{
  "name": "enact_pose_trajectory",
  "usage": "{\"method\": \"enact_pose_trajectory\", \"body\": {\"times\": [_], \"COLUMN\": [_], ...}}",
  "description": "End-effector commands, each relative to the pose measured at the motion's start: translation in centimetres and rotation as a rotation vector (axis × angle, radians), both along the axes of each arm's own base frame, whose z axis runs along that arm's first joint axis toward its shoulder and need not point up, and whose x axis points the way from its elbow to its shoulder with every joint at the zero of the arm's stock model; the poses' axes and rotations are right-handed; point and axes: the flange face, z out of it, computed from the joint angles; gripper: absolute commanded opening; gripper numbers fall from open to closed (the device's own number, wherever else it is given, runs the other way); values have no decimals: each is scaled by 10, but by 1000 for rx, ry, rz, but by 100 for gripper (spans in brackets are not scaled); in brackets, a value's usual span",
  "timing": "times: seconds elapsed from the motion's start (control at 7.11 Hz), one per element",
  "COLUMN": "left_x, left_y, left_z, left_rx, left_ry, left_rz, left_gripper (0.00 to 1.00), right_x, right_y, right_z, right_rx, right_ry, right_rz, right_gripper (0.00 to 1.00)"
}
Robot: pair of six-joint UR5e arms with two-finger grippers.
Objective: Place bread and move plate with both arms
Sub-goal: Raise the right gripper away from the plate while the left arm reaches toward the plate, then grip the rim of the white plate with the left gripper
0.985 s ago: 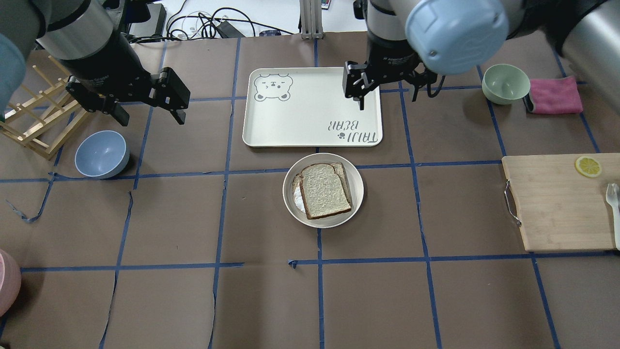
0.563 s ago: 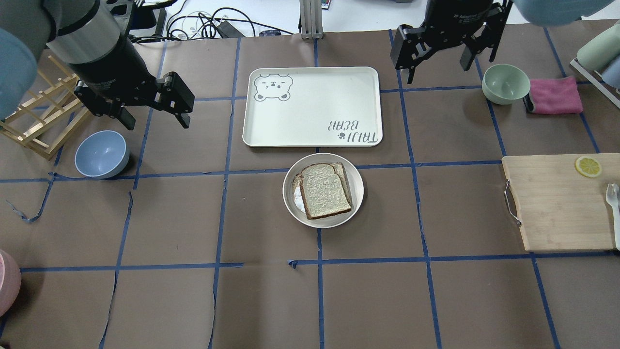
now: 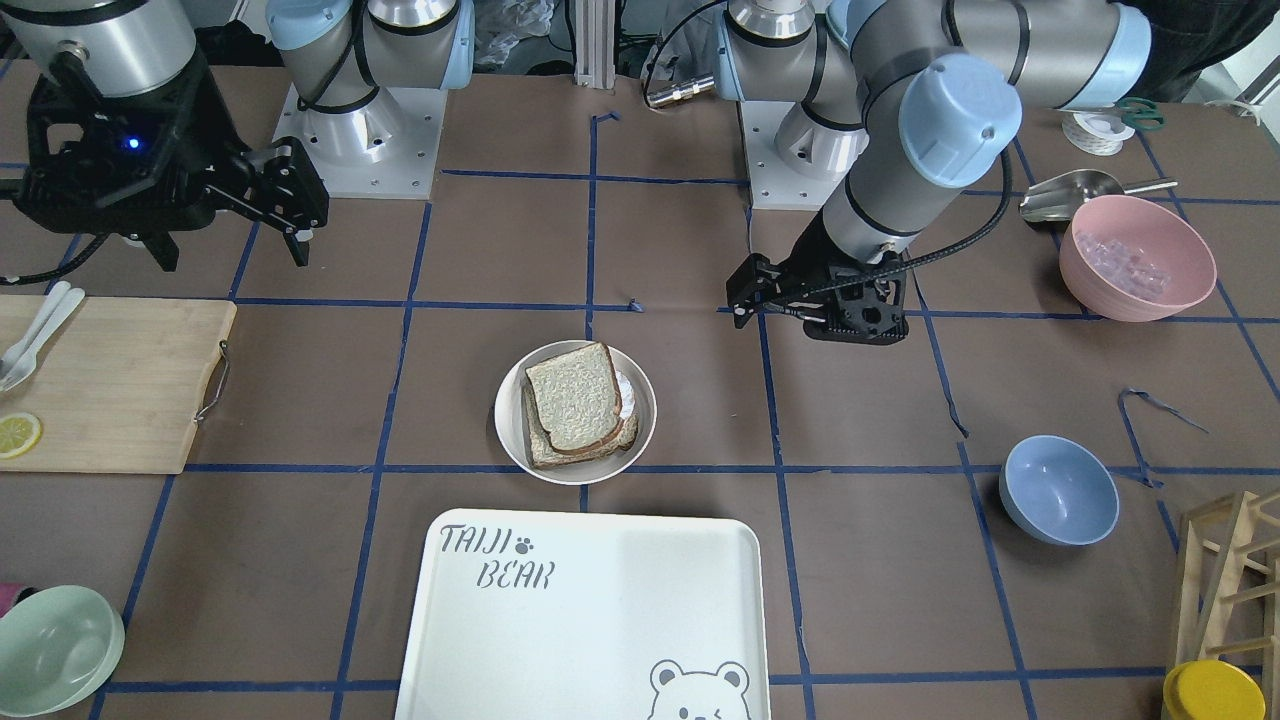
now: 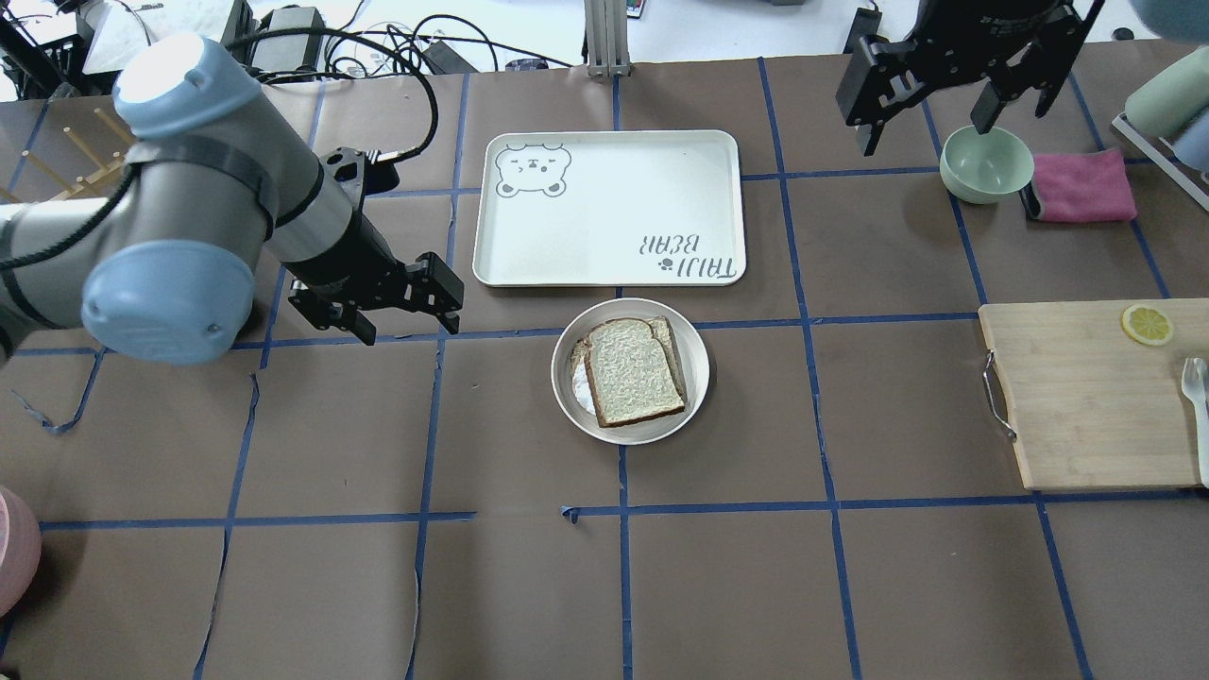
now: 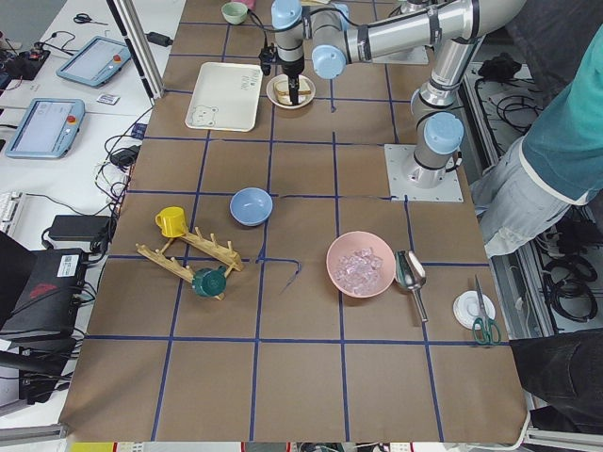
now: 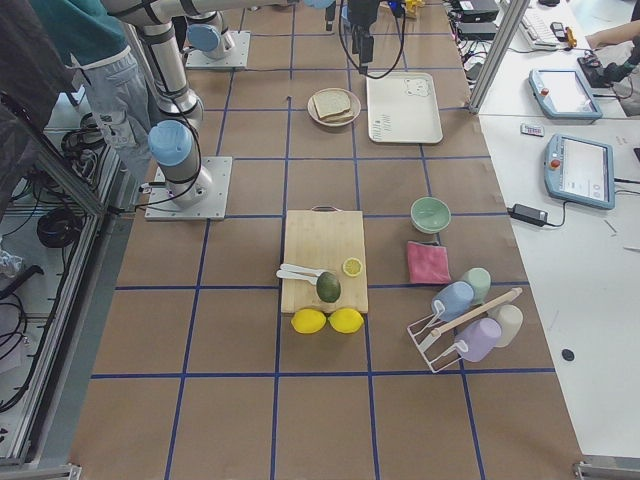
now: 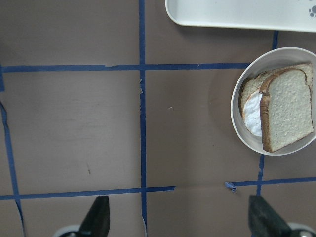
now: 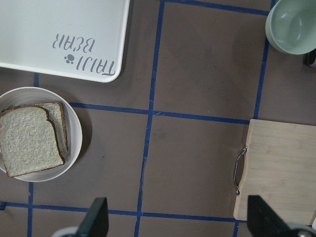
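Taking the overhead view as our dial, we begin with the brown-papered counter [image 4: 850, 586], ruled by blue tape. The left arm [image 4: 189, 217] reaches in from nine o'clock and the right arm [image 3: 110, 60] hangs at the far edge near one o'clock. The white tray [image 4: 609, 208] lies at the counter's twelve o'clock. Just beside the tray, at its six o'clock and not touching it, sits the small round off-white plate [image 4: 701, 366]. The bread [image 4: 633, 373] lies flat on that plate. It is a square-ish slice with speckled grey-white crumb, a dark brown crust and its rounded top toward twelve. It rests on a second slice [image 4: 672, 342] with paler crust, which peeks out from one to three o'clock. A white patch [image 4: 579, 389] shows at eight. The left pincer [image 4: 410, 333] hovers near the plate's nine-to-ten o'clock, released, grasping nothing. The right pincer [image 4: 924, 140] is well apart at the plate's one o'clock, likewise spread wide and unladen.
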Motion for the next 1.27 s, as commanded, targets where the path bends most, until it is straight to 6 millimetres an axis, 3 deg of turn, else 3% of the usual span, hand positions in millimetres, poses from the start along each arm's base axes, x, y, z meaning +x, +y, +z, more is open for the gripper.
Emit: {"method": "enact_pose_trajectory", "body": {"times": [0.0, 0.28, 0.42, 0.7, 1.13], "left_x": [-12, -23, -28, -53, -68], "left_y": [7, 5, 3, 3, 5], "left_z": [-77, -118, -131, -148, -156], "left_rx": [71, 89, 91, 87, 101], "left_ry": [110, 191, 194, 189, 206], "left_rz": [105, 136, 132, 147, 146], "left_gripper": [95, 91, 84, 79, 65], "right_x": [1, 1, 1, 1, 1], "right_y": [2, 3, 3, 4, 4], "right_z": [-8, -9, -8, -12, -12], "right_rx": [11, 12, 12, 20, 20], "right_ry": [-70, -73, -73, -73, -73], "right_rz": [-4, -2, -2, -2, -2], "right_gripper": [100, 100, 100, 100, 100]}}
